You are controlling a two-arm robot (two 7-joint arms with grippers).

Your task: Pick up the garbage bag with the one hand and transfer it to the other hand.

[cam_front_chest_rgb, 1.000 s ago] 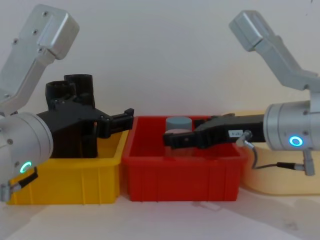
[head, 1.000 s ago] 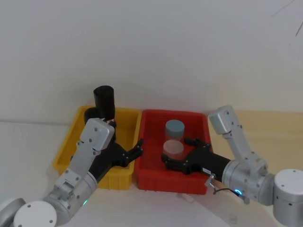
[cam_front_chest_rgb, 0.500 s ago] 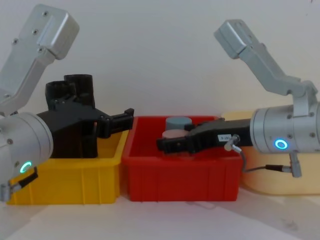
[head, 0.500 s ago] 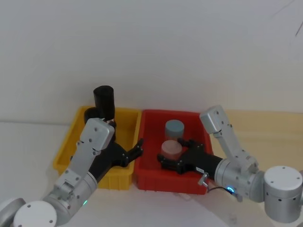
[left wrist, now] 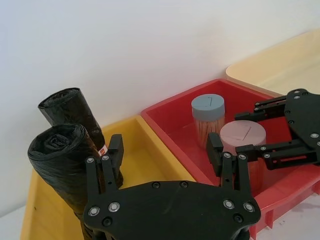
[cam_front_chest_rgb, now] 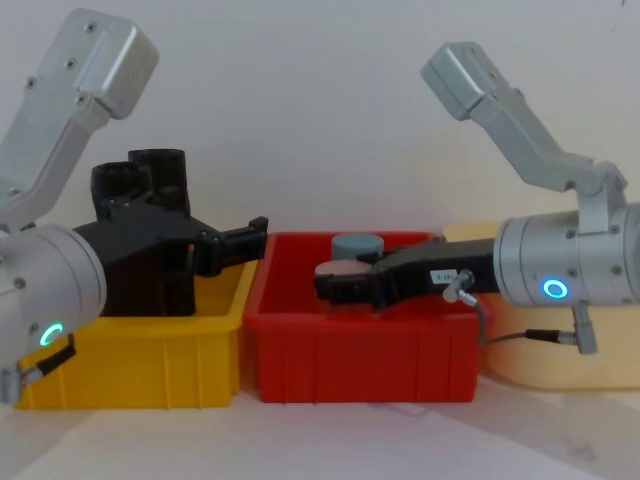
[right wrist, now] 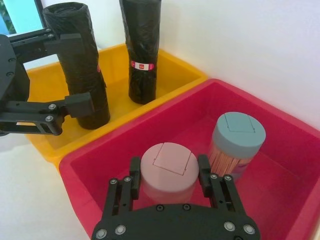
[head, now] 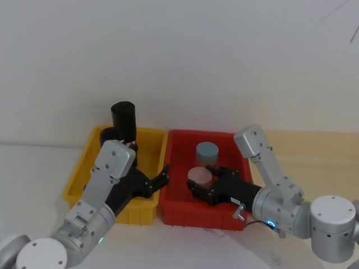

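Nothing lifted yet: garbage bag (left wrist: pixel 57 160) stands ungrasped in yellow bin (cam_front_chest_rgb: pixel 130 365), 10 o'clock of your L pincer (left wrist: pixel 165 142), jaws apart, bag outside them. R pincer (right wrist: pixel 168 162) grips pink-lidded jar (right wrist: pixel 169 179) in red bin (cam_front_chest_rgb: pixel 360 360). Pick + handover remain.

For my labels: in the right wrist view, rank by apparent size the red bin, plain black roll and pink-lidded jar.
1. Red bin
2. Plain black roll
3. Pink-lidded jar, though nearness to the camera enlarges it.
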